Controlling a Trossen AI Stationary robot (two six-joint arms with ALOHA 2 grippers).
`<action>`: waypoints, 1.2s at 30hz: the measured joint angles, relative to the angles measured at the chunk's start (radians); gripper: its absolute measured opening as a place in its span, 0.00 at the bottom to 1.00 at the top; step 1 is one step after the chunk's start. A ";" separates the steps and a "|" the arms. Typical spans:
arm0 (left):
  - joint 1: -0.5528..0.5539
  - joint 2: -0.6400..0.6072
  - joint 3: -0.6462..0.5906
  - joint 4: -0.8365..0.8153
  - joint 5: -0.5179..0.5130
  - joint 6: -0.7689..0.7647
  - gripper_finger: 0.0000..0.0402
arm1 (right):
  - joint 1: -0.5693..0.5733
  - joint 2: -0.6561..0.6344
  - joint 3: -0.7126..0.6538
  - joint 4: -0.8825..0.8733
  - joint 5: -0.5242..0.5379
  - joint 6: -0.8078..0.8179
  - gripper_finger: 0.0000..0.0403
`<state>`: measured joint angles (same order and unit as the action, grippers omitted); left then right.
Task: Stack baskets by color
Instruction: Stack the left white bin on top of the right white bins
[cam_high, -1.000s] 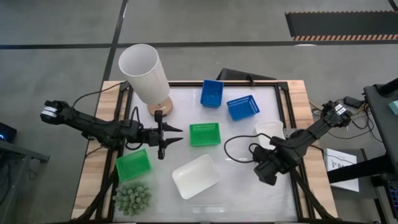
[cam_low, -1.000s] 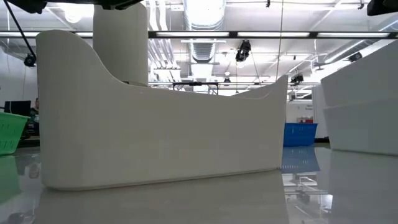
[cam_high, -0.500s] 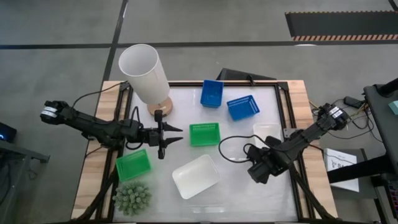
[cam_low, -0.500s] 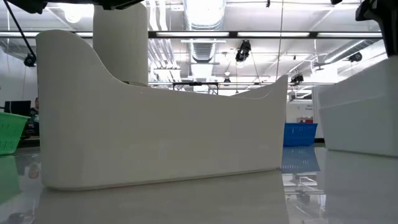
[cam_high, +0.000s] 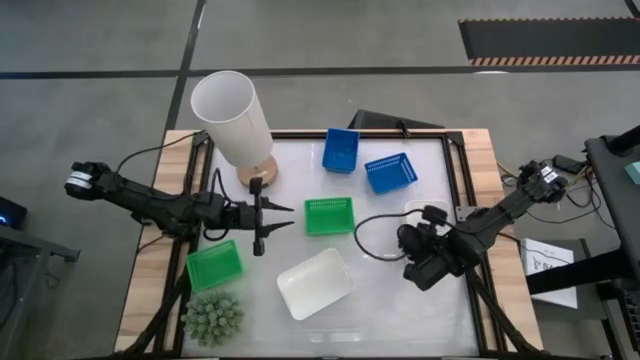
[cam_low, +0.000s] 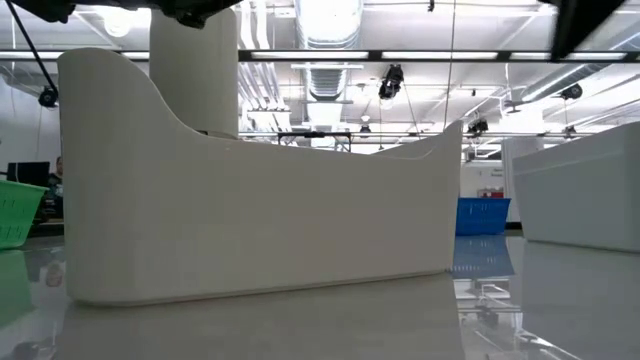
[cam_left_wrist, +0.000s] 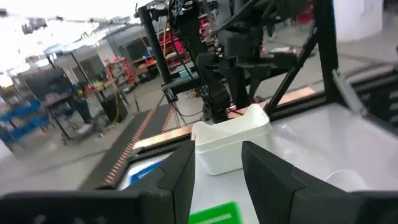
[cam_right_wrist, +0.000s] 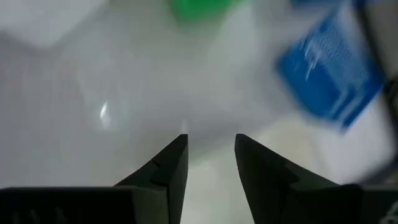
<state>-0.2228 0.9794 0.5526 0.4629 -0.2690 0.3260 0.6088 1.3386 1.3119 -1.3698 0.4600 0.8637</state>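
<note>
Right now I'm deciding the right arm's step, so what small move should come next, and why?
Probably lift the right gripper clear and swing it toward the white basket near the table's front. Its fingers are open and empty above the white basket by the right edge, and that other white one lies alone, unstacked.

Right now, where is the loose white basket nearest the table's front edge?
In the high view, the white basket lies tilted near the front edge at mid-table, just below the middle green basket, between the front-left green basket and the right gripper.
</note>
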 joint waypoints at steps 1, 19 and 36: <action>-0.001 0.000 0.000 0.000 0.002 -0.032 0.29 | 0.004 -0.013 -0.017 0.037 0.053 -0.047 0.30; -0.045 0.281 0.221 -0.230 -0.004 -0.429 0.29 | -0.040 -0.377 -0.679 1.557 0.272 -1.244 0.14; -0.159 0.428 0.500 -0.810 0.156 -0.714 0.29 | -0.091 -0.565 -0.719 1.473 0.056 -1.147 0.32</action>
<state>-0.3817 1.4074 1.0523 -0.3474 -0.1127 -0.3882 0.5182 0.7740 0.5932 0.1036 0.5162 -0.2836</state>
